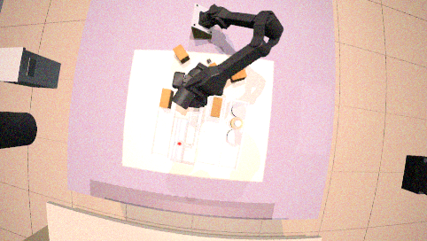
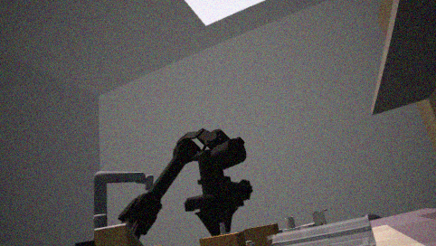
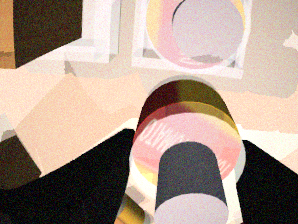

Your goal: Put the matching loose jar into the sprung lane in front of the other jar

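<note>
My gripper [image 3: 186, 144] is shut on a jar [image 3: 165, 122] with a pink label reading "TOMATO", a dark band and a dark knob with a grey top. One black finger is on each side of it. Whether the jar's base touches the table is hidden. Beyond it, in the wrist view, another jar [image 3: 159, 42] with pink and yellow colouring and a round grey top stands inside the clear-walled lane [image 3: 237, 72]. The lane's near edge lies between the two jars. In the top view the arm [image 1: 241, 62] covers both jars, and the pusher plate cannot be made out.
An orange block [image 1: 166, 98] stands left of the gripper and another orange block [image 1: 216, 106] right of it. More orange blocks [image 1: 181, 53] [image 1: 238, 74] are nearer the arm base. A round orange-rimmed item [image 1: 236, 123] is at the right. A red dot [image 1: 179, 143] marks the clear rack.
</note>
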